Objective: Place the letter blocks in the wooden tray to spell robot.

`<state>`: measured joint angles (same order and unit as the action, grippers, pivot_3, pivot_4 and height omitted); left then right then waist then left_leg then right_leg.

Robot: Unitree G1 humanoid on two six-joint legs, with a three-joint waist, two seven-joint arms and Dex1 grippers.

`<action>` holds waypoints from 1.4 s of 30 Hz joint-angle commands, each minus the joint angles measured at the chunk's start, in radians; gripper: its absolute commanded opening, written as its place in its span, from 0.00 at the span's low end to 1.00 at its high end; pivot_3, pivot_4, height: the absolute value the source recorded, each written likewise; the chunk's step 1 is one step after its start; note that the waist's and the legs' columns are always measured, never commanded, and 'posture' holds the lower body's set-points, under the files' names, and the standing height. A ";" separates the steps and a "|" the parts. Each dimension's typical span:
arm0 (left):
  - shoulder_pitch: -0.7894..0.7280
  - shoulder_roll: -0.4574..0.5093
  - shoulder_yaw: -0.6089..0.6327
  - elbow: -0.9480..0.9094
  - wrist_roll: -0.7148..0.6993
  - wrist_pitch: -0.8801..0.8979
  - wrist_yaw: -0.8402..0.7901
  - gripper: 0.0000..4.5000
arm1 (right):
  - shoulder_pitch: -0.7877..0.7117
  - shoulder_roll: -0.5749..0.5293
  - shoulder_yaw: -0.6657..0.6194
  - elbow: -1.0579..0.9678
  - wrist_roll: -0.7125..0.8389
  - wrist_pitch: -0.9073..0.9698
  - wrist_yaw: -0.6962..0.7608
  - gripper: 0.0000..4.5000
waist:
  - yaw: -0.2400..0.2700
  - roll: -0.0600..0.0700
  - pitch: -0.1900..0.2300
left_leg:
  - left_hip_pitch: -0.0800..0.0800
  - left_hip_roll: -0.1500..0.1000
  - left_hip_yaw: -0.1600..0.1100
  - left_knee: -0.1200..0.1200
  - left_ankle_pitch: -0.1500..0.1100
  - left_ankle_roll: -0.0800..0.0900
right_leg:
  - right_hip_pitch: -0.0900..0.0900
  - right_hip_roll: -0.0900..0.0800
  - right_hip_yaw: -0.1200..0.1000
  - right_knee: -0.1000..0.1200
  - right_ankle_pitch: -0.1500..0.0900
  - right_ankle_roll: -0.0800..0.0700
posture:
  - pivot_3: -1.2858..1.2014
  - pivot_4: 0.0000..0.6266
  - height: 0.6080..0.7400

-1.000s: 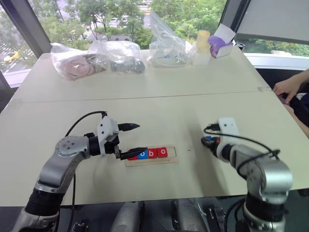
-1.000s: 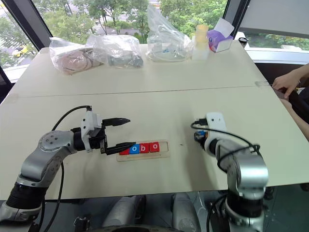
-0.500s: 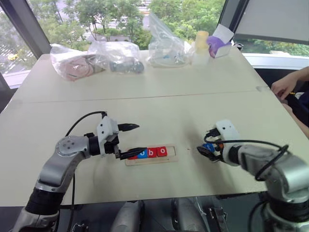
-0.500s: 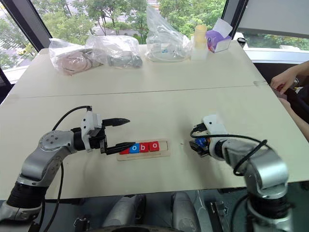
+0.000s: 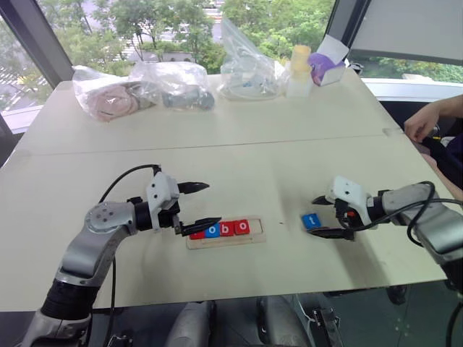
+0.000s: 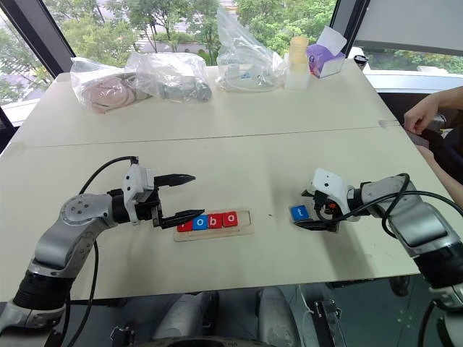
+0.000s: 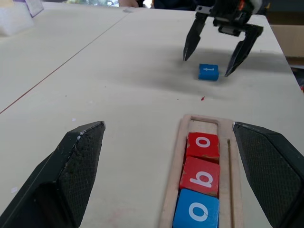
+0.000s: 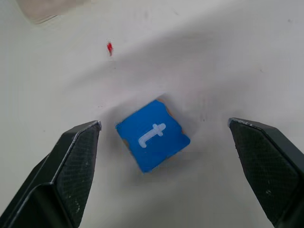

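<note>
Right gripper [image 6: 316, 214] fingers newly spread, blue t block [image 6: 299, 212] now on table [image 6: 289, 152]; left gripper [image 6: 182, 196] fingers unchanged, spread.

Our left gripper [image 5: 199, 204] reaches out level from a bent arm, its two black fingers [image 7: 78, 164] spread wide, one above the other in the head view. Our right gripper [image 5: 327, 217] angles downward from an arm swung out to the side, wrist turned inward. Its fingers [image 8: 76, 156] also stand wide apart, tips low, with nothing gripped between them.
</note>
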<state>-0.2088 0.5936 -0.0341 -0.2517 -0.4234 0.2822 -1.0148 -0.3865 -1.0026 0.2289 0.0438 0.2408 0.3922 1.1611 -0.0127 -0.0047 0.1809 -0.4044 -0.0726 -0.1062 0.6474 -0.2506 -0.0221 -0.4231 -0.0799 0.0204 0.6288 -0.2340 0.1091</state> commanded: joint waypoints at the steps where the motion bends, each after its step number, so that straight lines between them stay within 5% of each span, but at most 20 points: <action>1: -0.002 0.009 0.016 -0.029 -0.002 -0.016 0.009 1.00 | -0.047 0.015 0.039 0.112 -0.069 -0.125 0.090 0.99 | -0.001 0.000 0.000 | 0.000 0.000 0.000 0.000 0.000 0.000 | 0.000 0.000 0.000 0.000 0.000 0.000 | 0.52 0.24 1.00; 6: 0.000 0.013 0.020 -0.035 -0.004 -0.016 0.019 1.00 | -0.070 0.032 0.047 0.187 -0.107 -0.207 0.162 0.93 | 0.001 0.000 0.000 | 0.001 0.000 0.000 0.000 0.000 0.000 | 0.001 0.000 0.000 0.000 0.000 0.000 | 0.52 0.24 1.00; 8: -0.001 0.013 0.020 -0.035 -0.005 -0.016 0.022 1.00 | -0.071 0.043 0.034 0.191 -0.103 -0.215 0.172 0.79 | 0.001 0.000 0.000 | 0.001 0.000 0.000 0.000 0.000 0.000 | 0.001 0.000 0.001 0.000 0.000 0.000 | 0.52 0.24 1.00; 13: 0.000 0.014 0.022 -0.033 -0.007 -0.015 0.023 1.00 | -0.051 0.058 -0.004 0.084 -0.074 -0.187 0.169 0.25 | 0.002 0.000 0.000 | 0.001 0.000 -0.001 0.000 0.000 0.000 | 0.001 0.000 0.001 0.000 0.000 0.000 | 0.52 0.24 1.00; 23: -0.009 0.008 0.015 -0.023 -0.009 -0.014 0.018 1.00 | -0.060 0.169 0.032 -0.311 -0.028 0.103 0.068 0.25 | 0.005 0.001 0.000 | -0.001 0.000 -0.001 0.000 0.000 -0.001 | -0.001 -0.001 0.002 0.001 0.000 0.000 | 0.52 0.24 1.00; 42: 0.002 0.001 0.012 -0.046 -0.011 -0.002 0.042 1.00 | -0.166 0.254 0.181 -0.247 -0.121 0.171 0.048 0.25 | 0.003 0.001 0.000 | -0.001 -0.001 -0.001 0.000 0.000 -0.001 | -0.002 -0.001 0.001 0.001 0.000 0.000 | 0.52 0.24 1.00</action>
<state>-0.2041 0.5965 -0.0270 -0.2587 -0.4244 0.2838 -0.9782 -0.5278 -0.7563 0.4173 -0.1913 0.1235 0.5646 1.2054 -0.0098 -0.0040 0.1811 -0.4055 -0.0734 -0.1074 0.6475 -0.2505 -0.0228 -0.4250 -0.0809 0.0214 0.6295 -0.2338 0.1087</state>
